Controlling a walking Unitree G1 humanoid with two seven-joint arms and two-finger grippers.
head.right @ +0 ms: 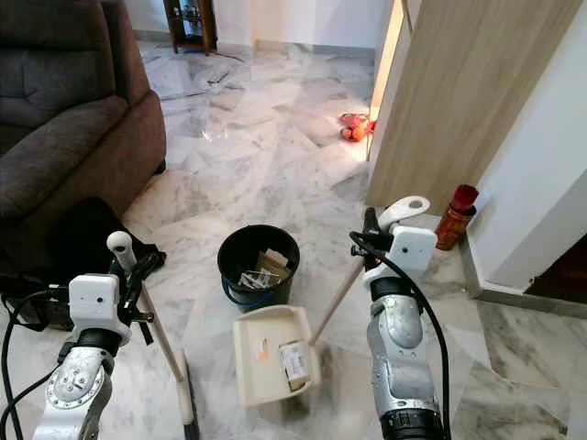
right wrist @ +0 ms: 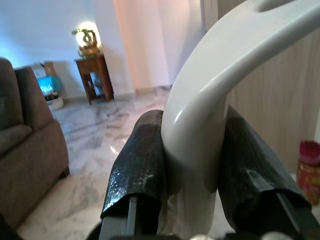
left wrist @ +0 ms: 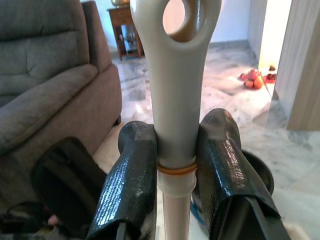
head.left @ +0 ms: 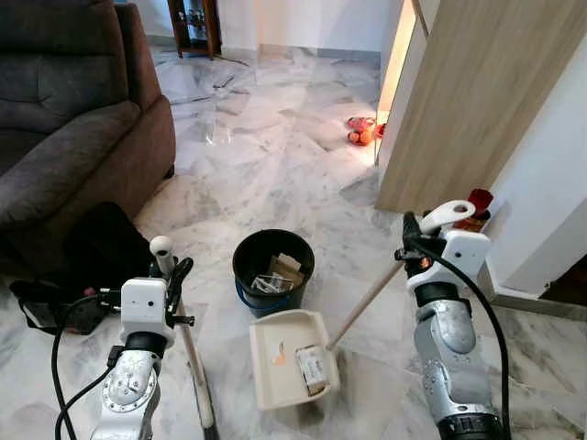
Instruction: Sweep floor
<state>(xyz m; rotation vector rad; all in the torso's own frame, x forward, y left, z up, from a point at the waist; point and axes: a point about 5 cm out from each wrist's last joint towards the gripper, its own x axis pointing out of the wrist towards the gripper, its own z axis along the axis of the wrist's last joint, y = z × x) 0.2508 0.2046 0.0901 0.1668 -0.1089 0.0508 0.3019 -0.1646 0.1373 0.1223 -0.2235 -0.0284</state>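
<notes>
My left gripper [head.left: 170,271] is shut on the cream broom handle [left wrist: 175,100]; the broom shaft [head.left: 194,367] runs down to the floor in front of me. My right gripper [head.left: 415,240] is shut on the curved cream dustpan handle [right wrist: 210,100], whose long shaft [head.left: 367,302] slants down to the cream dustpan [head.left: 280,362] held up off the marble floor. A small box and an orange scrap [head.left: 312,367] lie in the pan. Just behind the pan stands a black bin [head.left: 272,266] with paper scraps inside.
A dark brown sofa [head.left: 73,128] fills the left, with a black bag [head.left: 101,247] and cables at its foot. A wooden panel [head.left: 477,101] and white wall stand on the right, a red can [head.right: 456,216] at their base. Toys [head.left: 360,131] lie further off.
</notes>
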